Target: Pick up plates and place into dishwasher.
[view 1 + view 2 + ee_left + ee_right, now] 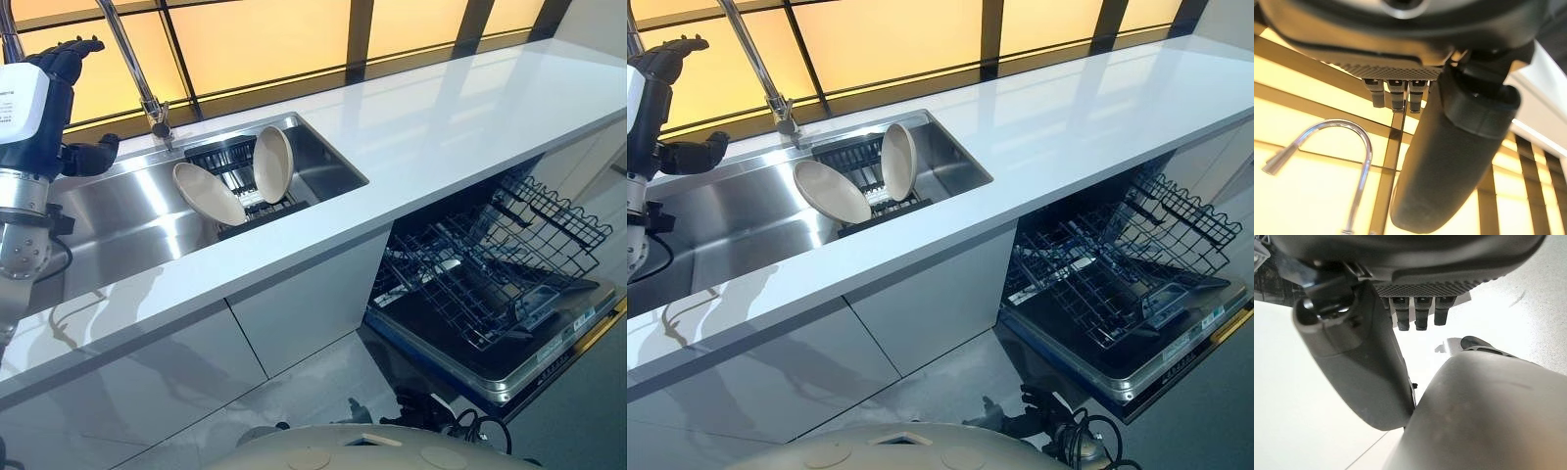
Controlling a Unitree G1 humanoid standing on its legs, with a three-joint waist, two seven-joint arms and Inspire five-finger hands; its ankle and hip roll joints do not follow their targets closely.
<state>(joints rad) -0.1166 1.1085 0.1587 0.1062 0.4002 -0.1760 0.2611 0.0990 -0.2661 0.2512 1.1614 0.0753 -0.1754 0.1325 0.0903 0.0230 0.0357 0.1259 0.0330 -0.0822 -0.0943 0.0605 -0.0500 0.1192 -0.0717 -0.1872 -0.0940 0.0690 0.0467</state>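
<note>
Nearest, low right: open dishwasher (490, 294), door dropped flat, dark wire rack (509, 245) pulled out over it, no plates in the rack. Grey floor (313, 392) in front, white cabinet fronts (294, 304) to its left under the desk.

White glossy desk (441, 108) runs left to right above the cabinets. Stainless steel sink (127, 215) is set into it at left.

Both cream round plates sit in the sink on a black ribbed drying rack (230, 162). Plate one (208, 194) leans tilted at the rack's near-left end. Plate two (273, 163) stands almost upright on edge just behind and right of it. Cannot tell if the two touch.

Left hand (64, 64) is raised above the sink's left end, well apart from the plates, holding nothing. Fingers relaxed, thumb (93, 157) sticking out to the side. Left wrist view: short fingers (1396, 95) and thumb free in air.

Right hand (1376, 289) in the right wrist view: fingers slack, thumb extended, nothing gripped.

Behind the sink: tall chrome gooseneck tap (137, 73), then a dark-framed window (284, 39) lit amber.
</note>
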